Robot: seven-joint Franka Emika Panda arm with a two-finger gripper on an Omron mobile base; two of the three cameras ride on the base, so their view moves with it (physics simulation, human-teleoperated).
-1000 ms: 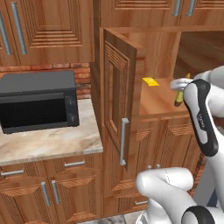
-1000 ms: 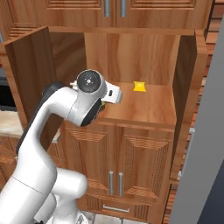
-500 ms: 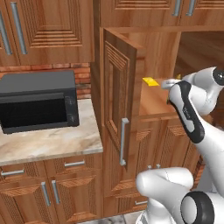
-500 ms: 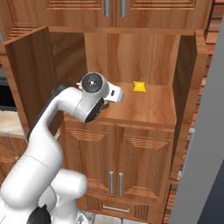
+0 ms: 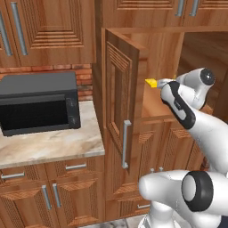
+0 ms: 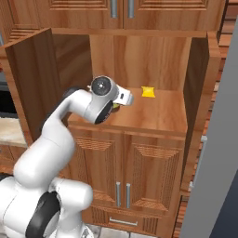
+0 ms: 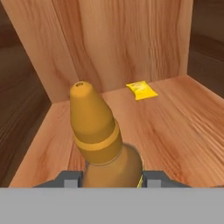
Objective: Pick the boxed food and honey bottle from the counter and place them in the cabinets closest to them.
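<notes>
We see a plain wooden shelf (image 6: 158, 114) inside the open cabinet (image 6: 195, 74), with a small flat yellow packet (image 6: 148, 91) lying far back on it.

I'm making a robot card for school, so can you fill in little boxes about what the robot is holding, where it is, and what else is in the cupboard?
holding: honey bottle, clamped between the gripper fingers
bottle pose: tilted, top pointing into the cabinet
where: over the shelf of the open cabinet
also on shelf: small yellow packet near the back wall
door: cabinet door open
beside: black microwave on the counter
</notes>
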